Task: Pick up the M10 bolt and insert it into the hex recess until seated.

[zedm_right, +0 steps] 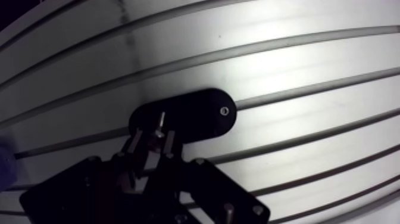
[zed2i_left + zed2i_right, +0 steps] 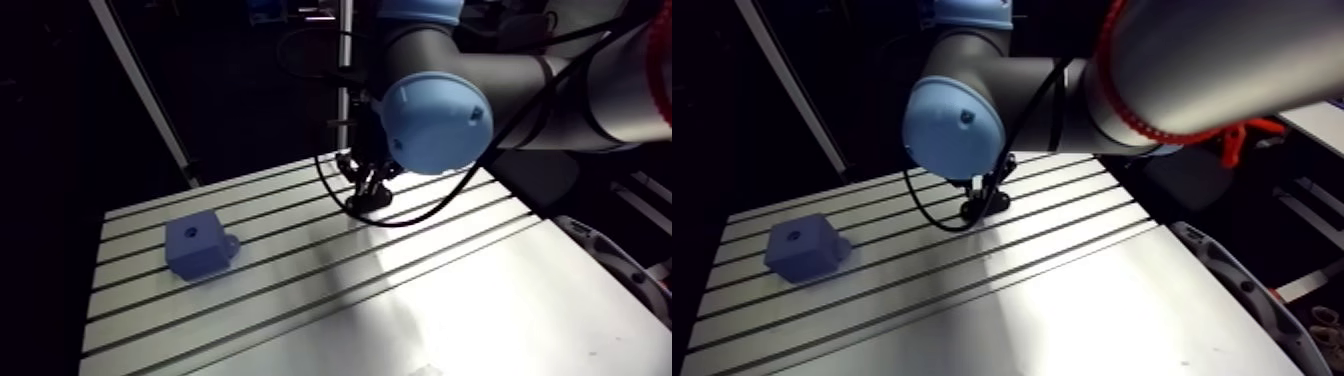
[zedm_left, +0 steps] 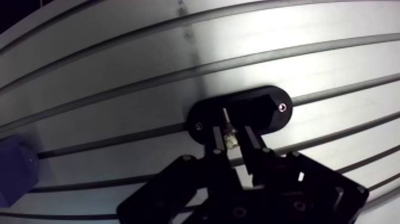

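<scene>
In the wrist view my gripper (image 3: 233, 138) has its two fingers drawn in on a small metal bolt (image 3: 228, 132) whose thin shaft points ahead. It sits just over a black oval holder plate (image 3: 265, 110) lying on the slotted table. In the arm view the gripper (image 2: 370, 195) is low over the table's far middle. A blue block (image 2: 200, 245) with a round hole in its top stands well to the left of it. A corner of the block (image 3: 15, 170) shows far off to the gripper's side in the wrist view.
The slotted aluminium table (image 2: 450, 300) runs wide and bright toward the near right. Its grooves run across under the gripper. A slanted metal post (image 2: 150, 95) rises behind the table's far left corner. A black cable loops by the gripper.
</scene>
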Motion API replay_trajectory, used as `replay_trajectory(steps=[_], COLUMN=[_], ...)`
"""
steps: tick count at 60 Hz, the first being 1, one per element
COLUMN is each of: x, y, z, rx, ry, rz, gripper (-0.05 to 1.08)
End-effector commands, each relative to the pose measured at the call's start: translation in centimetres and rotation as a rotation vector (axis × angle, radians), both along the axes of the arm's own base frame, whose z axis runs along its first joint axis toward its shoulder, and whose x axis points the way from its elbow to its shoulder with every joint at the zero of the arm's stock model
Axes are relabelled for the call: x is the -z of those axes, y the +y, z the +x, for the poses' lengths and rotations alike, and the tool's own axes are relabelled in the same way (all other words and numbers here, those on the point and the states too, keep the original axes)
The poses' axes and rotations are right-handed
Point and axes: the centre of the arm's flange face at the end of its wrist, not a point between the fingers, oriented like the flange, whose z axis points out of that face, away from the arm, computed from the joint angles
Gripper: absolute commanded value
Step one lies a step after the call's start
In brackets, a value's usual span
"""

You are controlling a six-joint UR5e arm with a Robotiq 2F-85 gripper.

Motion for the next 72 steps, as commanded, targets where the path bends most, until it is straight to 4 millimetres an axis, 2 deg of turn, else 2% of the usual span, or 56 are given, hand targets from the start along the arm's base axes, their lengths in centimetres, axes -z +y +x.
replay_trajectory(steps=[1, 21, 37, 44, 45, 53, 58, 62, 67, 72], x=[0.0, -0.6, -2.7, -4.8, -5.6, -8.7, -10.0, -12.0, -13.0, -14.8], y=[0.0, -0.1, -0.1, -0.1, -0.1, -0.2, -0.6, -1.3, -1.7, -3.5], z=[0.0, -0.1, -0.2, -0.5, -0.6, -1.0, -1.2, -1.7, -2.1, -2.9], rx=[0.000, -0.001, -0.004, -0.006, -0.008, -0.041, -0.078, -0.149, -0.205, -0.294], ry=[0.000, 0.015, 0.033, 0.025, 0.029, 0.038, 0.026, 0.005, -0.010, -0.041], rz=[-0.001, -0.008, 0.003, 0.000, 0.002, 0.012, 0.010, 0.011, 0.011, 0.002], gripper=[0.75, 0.79, 0.82, 0.87, 0.88, 0.95, 0.99, 1.00, 1.01, 1.01])
